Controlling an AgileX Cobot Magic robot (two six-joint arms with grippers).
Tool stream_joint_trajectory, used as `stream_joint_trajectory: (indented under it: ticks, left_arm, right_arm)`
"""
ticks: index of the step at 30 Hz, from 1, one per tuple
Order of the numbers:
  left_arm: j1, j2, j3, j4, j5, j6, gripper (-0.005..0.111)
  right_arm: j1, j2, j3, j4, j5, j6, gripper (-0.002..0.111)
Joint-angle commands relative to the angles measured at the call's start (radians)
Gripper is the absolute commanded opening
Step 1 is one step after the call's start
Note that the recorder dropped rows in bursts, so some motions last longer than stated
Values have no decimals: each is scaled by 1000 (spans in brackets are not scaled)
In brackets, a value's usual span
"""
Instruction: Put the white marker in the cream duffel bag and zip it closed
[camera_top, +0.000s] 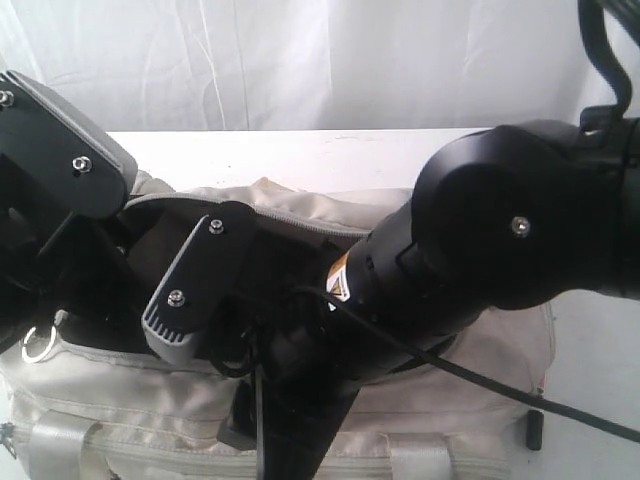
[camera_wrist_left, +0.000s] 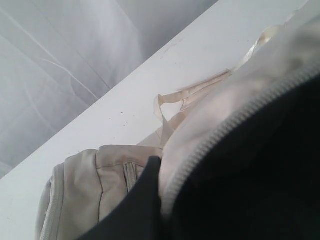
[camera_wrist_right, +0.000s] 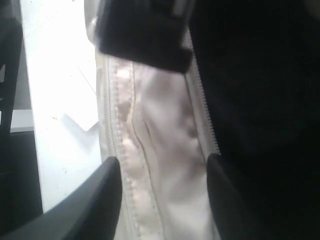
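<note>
Left gripper (camera_wrist_left: 155, 196) is clamping cream duffel bag (camera_top: 120, 400) at nine o'clock, seemingly propping it open; right gripper (camera_wrist_right: 162, 172) is hovering, fingers apart

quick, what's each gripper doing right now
left gripper: closed, seemingly pinching the cream duffel bag at its zipper edge
right gripper: open, fingers straddling the bag's edge, holding nothing
</note>
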Motion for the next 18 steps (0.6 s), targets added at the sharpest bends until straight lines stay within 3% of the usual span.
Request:
stream_joint_trajectory:
  ticks: [1,18]
  left_arm:
    - [-2,-9,-10,-17,-11,3,0]
    - [-2,-9,-10,-23,-11,3,0]
  right_arm:
    - [-1,-1,-19,-18,-25,-11,50]
    - [1,72,-30,-29,-26,-26,50]
